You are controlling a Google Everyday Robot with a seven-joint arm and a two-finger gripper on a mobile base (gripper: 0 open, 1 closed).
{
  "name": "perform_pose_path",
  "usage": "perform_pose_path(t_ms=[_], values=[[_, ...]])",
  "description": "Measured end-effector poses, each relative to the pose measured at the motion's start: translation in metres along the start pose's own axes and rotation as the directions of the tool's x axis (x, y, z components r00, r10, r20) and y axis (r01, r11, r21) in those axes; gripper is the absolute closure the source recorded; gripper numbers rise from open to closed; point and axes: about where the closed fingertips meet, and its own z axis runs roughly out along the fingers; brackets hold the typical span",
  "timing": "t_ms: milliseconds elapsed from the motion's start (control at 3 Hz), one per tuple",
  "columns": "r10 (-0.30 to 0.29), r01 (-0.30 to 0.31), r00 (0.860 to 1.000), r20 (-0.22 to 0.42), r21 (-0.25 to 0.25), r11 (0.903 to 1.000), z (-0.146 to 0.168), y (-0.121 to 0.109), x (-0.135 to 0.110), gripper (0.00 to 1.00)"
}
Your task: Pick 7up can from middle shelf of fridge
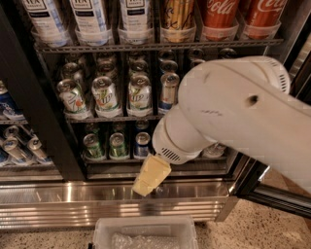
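Right at the bottom edge sits a clear plastic bin (146, 232) on the speckled floor (272, 228). Just behind it runs the fridge's ribbed steel base panel (58, 204), shining under the light.

And here is the gripper (151, 175), a pale yellow tip pointing down and left, hanging in front of the top edge of that base panel, below the lowest rack. Open or closed? Cannot tell from this angle. It holds nothing that shows. Above it the thick white arm (233, 112) sweeps in from the right and covers the right part of the fridge (39, 126).

Deeper in, the lowest rack shows two small green cans (92, 146) and a blue one (142, 145) beside them.

Up one level, the middle shelf (112, 118): three 7up cans (105, 95) stand upright in the front row, one per lane, with more cans lined up behind. A slim blue-and-silver can (168, 90) stands just right of them, next to the arm. The gripper is well below this row and touches none of them.

At the back and top, tall bottles (90, 14) and red cola cans (218, 13) fill the upper rack. The glass door (277, 194) stands open at lower right.
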Motion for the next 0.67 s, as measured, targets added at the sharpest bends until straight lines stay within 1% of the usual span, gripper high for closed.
perform_pose_path(t_ms=[333,667], values=[[0.050,-0.051,0.998,0.030,0.046,0.9977,0.034,0.003,-0.005,0.00],[0.125,-0.135,0.988,0.094,0.115,0.9841,0.053,-0.006,-0.015,0.00]])
